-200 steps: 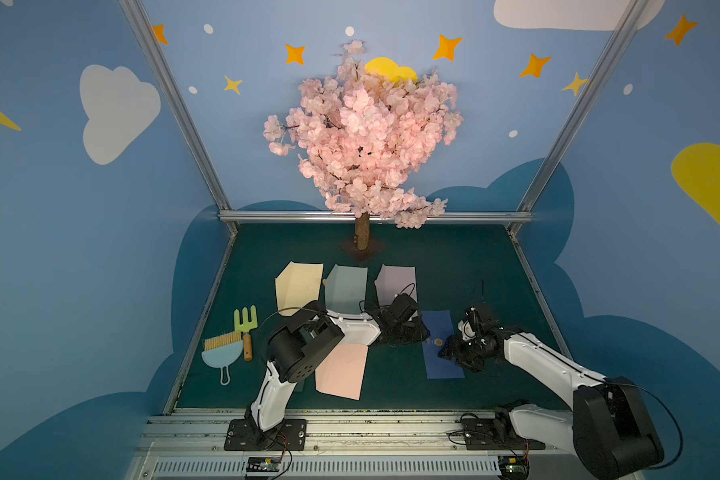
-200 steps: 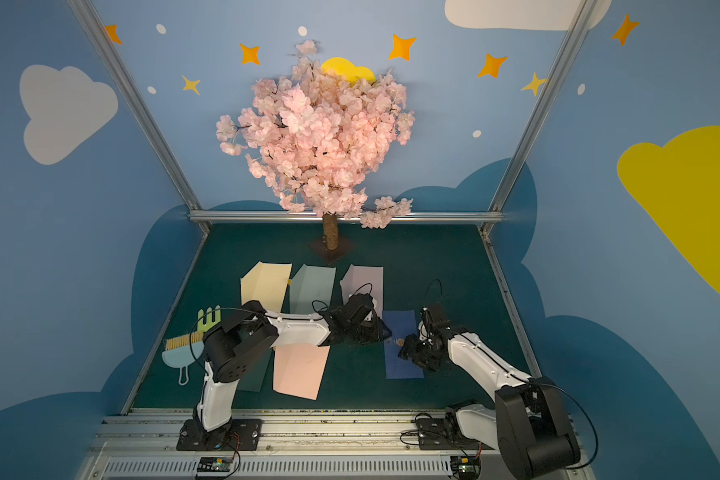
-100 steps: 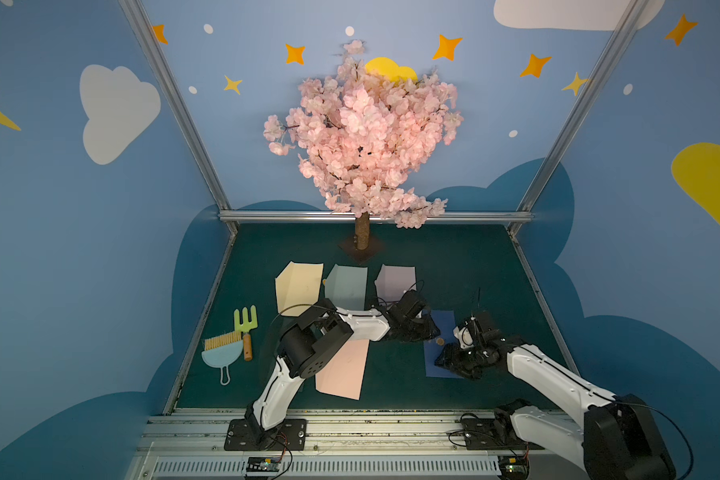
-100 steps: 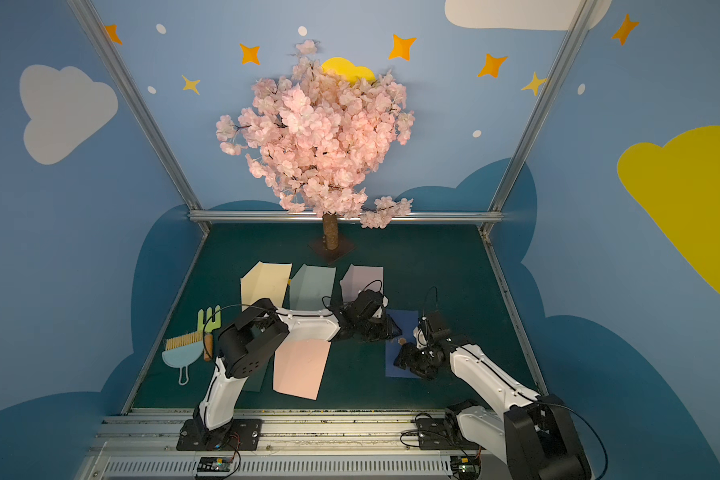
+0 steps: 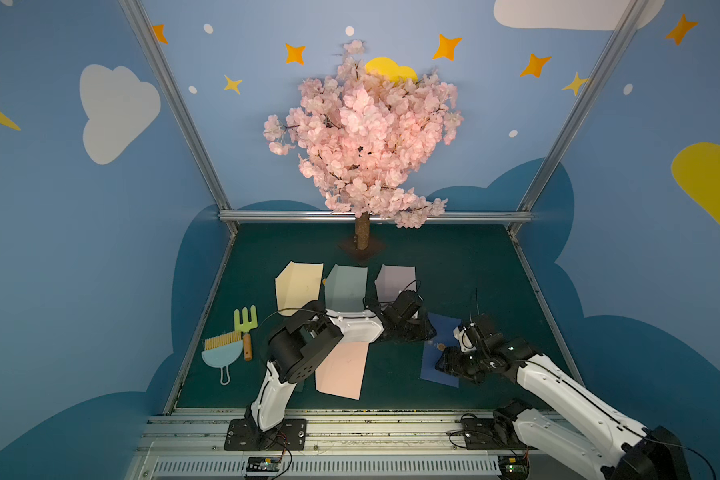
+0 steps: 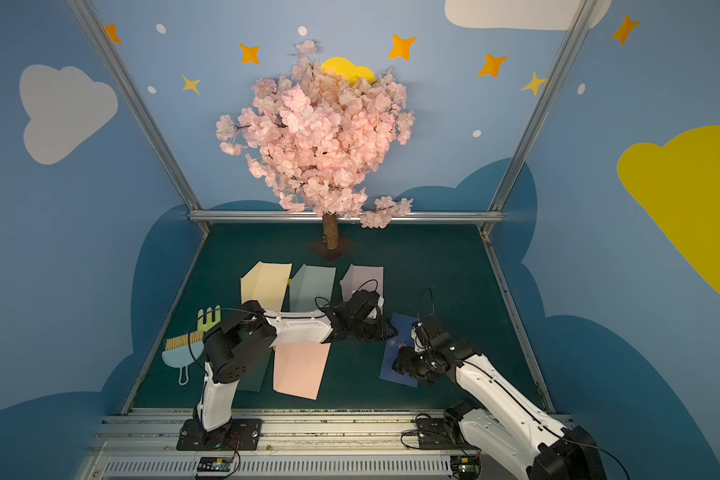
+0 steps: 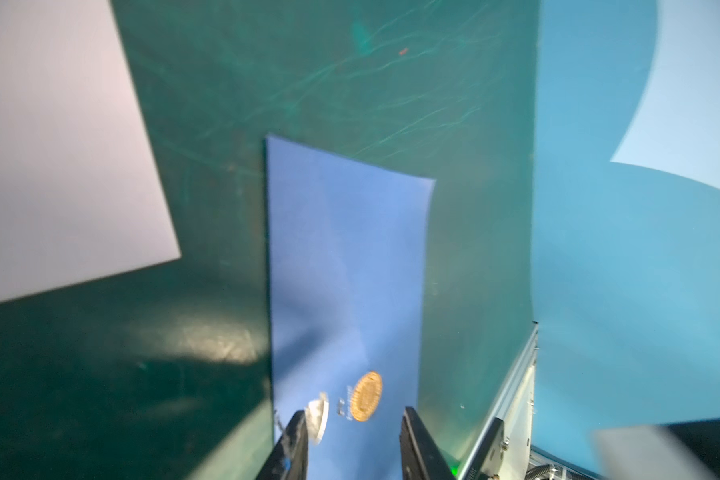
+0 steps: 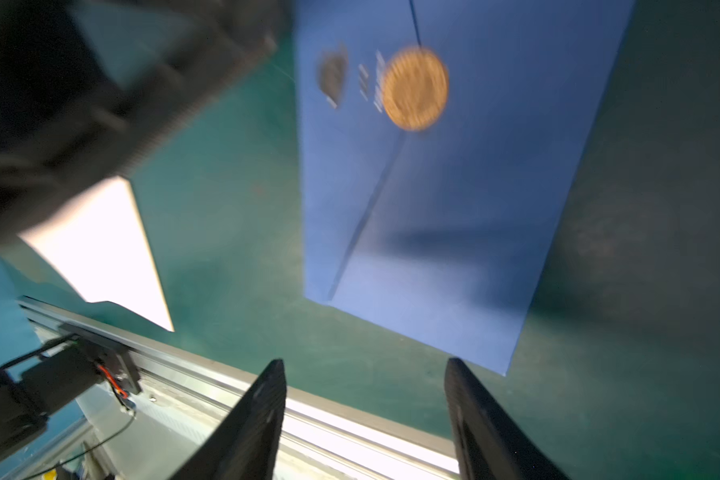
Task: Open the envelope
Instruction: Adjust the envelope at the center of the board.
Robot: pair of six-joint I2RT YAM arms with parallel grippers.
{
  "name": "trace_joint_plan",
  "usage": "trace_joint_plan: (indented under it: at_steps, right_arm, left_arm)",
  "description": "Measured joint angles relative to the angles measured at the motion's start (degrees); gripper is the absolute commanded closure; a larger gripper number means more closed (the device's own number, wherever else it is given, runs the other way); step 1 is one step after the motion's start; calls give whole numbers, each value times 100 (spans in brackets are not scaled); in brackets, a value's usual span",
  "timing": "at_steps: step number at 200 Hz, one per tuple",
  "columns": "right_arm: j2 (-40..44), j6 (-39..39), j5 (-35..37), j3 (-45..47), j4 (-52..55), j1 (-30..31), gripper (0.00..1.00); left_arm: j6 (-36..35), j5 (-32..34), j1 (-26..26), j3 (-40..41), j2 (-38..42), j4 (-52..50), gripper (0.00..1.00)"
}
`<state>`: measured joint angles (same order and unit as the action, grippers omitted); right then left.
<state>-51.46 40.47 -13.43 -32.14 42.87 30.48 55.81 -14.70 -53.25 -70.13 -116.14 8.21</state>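
The left arm (image 5: 352, 328) reaches from its base at the near left, its white forearm lying low and almost level, rightward across the table (image 5: 474, 270). The left claw (image 7: 354, 415) sits at the left edge of the blue envelope (image 7: 346, 270). Its fingers are parted, and the paper and the gold seal (image 7: 366, 396) show between them. A small whitish piece sits by one finger, too blurred to name.

The right arm (image 5: 558, 386) rises from the near right and slants leftward and down. The right claw (image 8: 365, 362) is spread wide and grips nothing. It is poised just above the near end of the envelope.

The envelope lies flat on the near half of the table, right of centre.

The table is dark green and scuffed. A cream envelope (image 5: 298, 282), a grey-green one (image 5: 346, 286) and a lilac one (image 5: 393, 278) lie in a row farther back, and a pink one (image 5: 341, 370) lies near the front. At the left edge are a brush (image 5: 221, 353) and a green toy rake (image 5: 245, 318). A pink blossom tree (image 5: 362, 133) stands at the far side. The blue walls are painted with clouds and stars.
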Motion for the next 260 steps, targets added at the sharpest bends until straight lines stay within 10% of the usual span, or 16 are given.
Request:
trace_joint_plan:
  at_steps: [105,260]
  right_arm:
    - [225,262,872,627,-63,-243,31]
    - [-975,490,-131,592,-927,684,40]
  left_arm:
    - [-33,2,24,0,35,-2,62]
    - [107,-33,116,326,-184,350,63]
